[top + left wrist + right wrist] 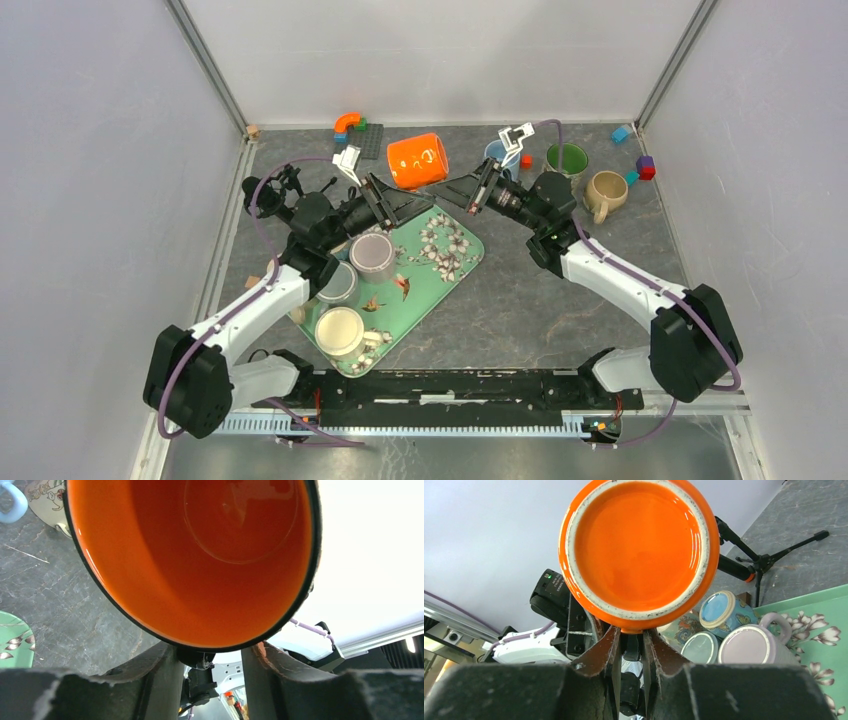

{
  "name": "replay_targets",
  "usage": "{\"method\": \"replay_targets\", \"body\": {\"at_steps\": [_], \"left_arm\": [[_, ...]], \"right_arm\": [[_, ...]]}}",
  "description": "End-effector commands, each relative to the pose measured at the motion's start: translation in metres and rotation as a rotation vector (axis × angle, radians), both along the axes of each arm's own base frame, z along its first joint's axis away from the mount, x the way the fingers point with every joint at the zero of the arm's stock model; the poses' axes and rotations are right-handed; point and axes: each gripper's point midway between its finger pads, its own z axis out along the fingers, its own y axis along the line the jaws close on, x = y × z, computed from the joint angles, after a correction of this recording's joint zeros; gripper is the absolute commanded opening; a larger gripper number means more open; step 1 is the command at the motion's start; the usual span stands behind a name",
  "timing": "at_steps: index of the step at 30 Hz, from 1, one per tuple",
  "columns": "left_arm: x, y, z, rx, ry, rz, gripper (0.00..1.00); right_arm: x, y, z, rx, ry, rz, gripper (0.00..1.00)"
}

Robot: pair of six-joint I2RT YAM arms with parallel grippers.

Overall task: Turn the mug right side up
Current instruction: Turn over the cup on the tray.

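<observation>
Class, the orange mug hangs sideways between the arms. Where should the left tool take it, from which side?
Probably at the handle of the orange mug, one finger on each side, coming from its open mouth: that faces the left tool, while the right tool holds the handle from the base end.

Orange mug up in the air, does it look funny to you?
Yes. The orange mug is off the table, tipped on its side between the arms. The right pincer grips it by the handle, and its mouth faces the left pincer. No crack or spill shows.
</observation>
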Motion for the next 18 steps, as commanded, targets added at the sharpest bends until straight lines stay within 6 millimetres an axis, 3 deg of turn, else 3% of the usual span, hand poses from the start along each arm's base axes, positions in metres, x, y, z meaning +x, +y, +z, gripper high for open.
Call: {"method": "replay_targets", "body": {"at_steps": [1,8,15,18], "left_arm": [[-0.003,0.001,0.029,-0.067,-0.067,-0.015,0.48],[0.004,0.002,0.032,-0.103,-0.066,0.011,0.45],[0.001,0.004,0.035,-0.118,-0.090,0.012,0.27],[0.001,0.005,0.035,-0.114,-0.099,0.019,0.14]], "right_arm": [[-0.019,-0.009,0.050,0.118,-0.146,0.032,0.00],[-0.025,-0.009,0.046,0.141,-0.119,0.068,0.00],[-0.025,-0.009,0.041,0.142,-0.104,0.069,0.00],[-0.025,-0.009,0.039,0.138,-0.101,0.068,0.00]]}}
